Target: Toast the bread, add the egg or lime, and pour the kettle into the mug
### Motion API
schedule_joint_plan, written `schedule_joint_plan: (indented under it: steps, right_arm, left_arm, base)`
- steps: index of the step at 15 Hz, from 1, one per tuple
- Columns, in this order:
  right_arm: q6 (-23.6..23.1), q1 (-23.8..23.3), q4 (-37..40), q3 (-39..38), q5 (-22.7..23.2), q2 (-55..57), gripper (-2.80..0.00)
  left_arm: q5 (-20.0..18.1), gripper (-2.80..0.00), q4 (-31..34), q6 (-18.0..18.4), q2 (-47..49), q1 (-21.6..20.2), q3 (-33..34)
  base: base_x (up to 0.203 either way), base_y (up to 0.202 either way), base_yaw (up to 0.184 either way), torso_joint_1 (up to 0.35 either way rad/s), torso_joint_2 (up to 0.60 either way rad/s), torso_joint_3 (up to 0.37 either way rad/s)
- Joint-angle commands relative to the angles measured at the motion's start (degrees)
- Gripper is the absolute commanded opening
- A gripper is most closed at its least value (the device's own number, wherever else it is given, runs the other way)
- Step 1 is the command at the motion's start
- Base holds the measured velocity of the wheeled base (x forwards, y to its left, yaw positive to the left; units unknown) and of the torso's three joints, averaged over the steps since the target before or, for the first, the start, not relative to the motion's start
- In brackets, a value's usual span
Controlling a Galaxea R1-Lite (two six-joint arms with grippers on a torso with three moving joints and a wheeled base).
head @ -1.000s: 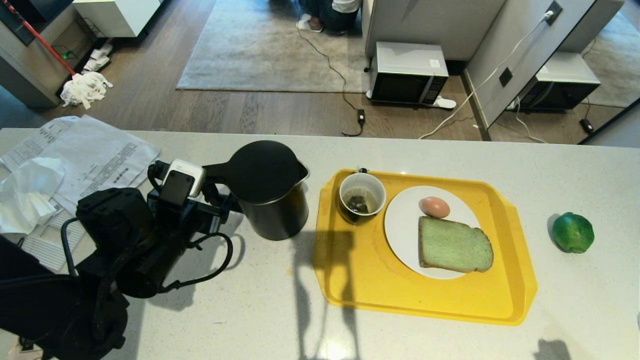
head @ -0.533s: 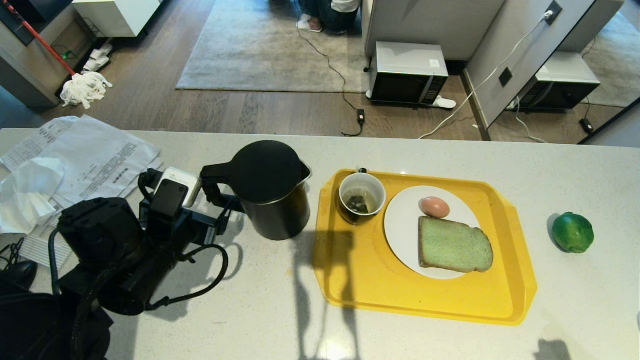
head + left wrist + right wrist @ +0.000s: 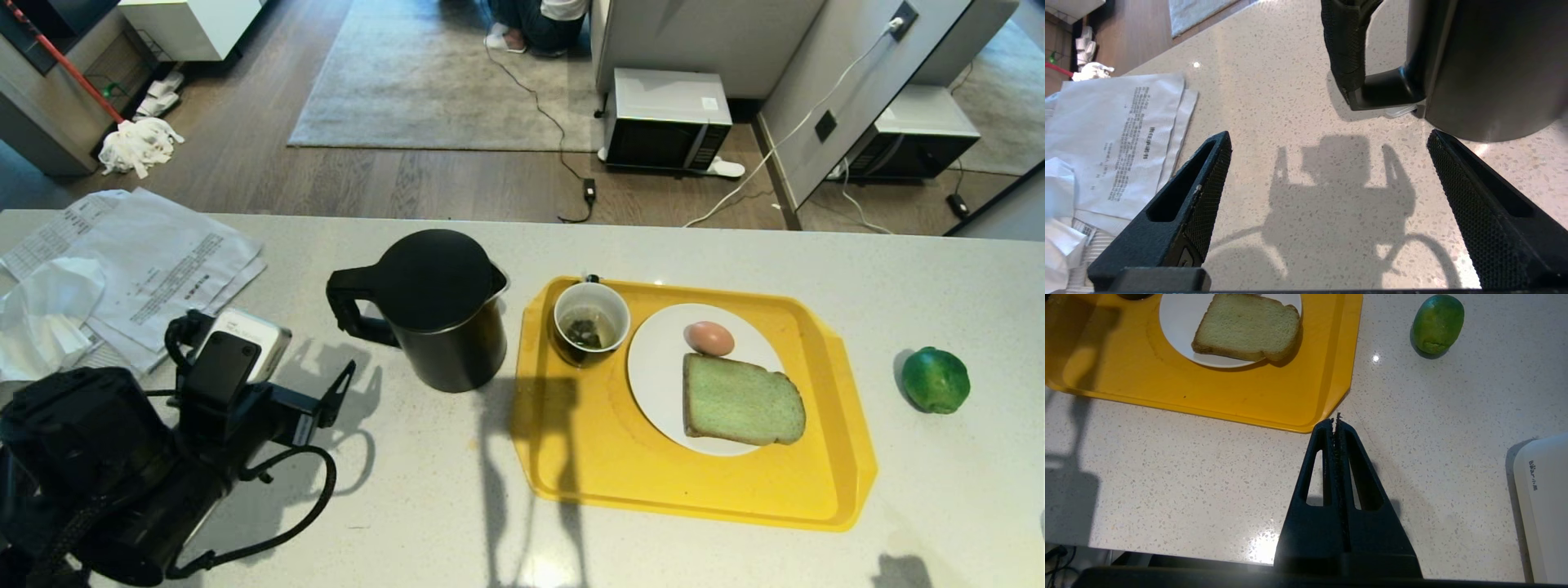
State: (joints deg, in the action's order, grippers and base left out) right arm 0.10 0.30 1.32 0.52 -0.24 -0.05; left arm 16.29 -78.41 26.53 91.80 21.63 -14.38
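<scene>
Left pincer (image 3: 1327,147) agape beside matte-black kettle (image 3: 445,310)

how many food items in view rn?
3. Green-crumbed bread slice and pinkish egg sit on the white plate; glossy green lime lies on the speckled counter.

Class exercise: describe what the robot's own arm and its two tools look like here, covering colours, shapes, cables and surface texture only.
The left arm is bulky matte black, with a white-and-black camera box on its wrist and a black cable looping beside it. The left tool has two black wedge-shaped fingers with hollow slots and dimpled inner pads. The right tool matches it: black triangular fingers with cut-out windows and toothed inner edges.
</scene>
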Motion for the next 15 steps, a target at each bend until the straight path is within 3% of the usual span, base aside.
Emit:
schedule_joint_plan:
  steps: [1, 2, 9, 12, 15]
  right_arm:
    - [0.0, 0.0, 0.0, 0.0, 0.0, 0.0, -2.8]
    - [0.0, 0.0, 0.0, 0.0, 0.0, 0.0, -2.8]
    - [0.0, 0.0, 0.0, 0.0, 0.0, 0.0, -2.8]
    - [0.0, 0.0, 0.0, 0.0, 0.0, 0.0, -2.8]
    - [0.0, 0.0, 0.0, 0.0, 0.0, 0.0, -2.8]
  left_arm:
    - [0.1, 0.0, -0.3, 0.3, -3.7, 1.1, 1.2]
    - [0.1, -2.8, -0.3, 0.3, -4.4, 1.1, 1.3]
    - [1.0, -2.8, 1.6, 1.1, -11.7, 1.6, -1.5]
    - [3.3, -2.8, 8.5, 1.0, -14.8, 1.5, -8.4]
    - [4.5, -2.8, 20.5, 0.7, -17.8, 0.0, -19.2]
  base:
    - [0.0, 0.0, 0.0, 0.0, 0.0, 0.0]
    - [0.0, 0.0, 0.0, 0.0, 0.0, 0.0]
    - [0.0, 0.0, 0.0, 0.0, 0.0, 0.0]
    - [0.0, 0.0, 0.0, 0.0, 0.0, 0.0]
    - [0.0, 0.0, 0.0, 0.0, 0.0, 0.0]
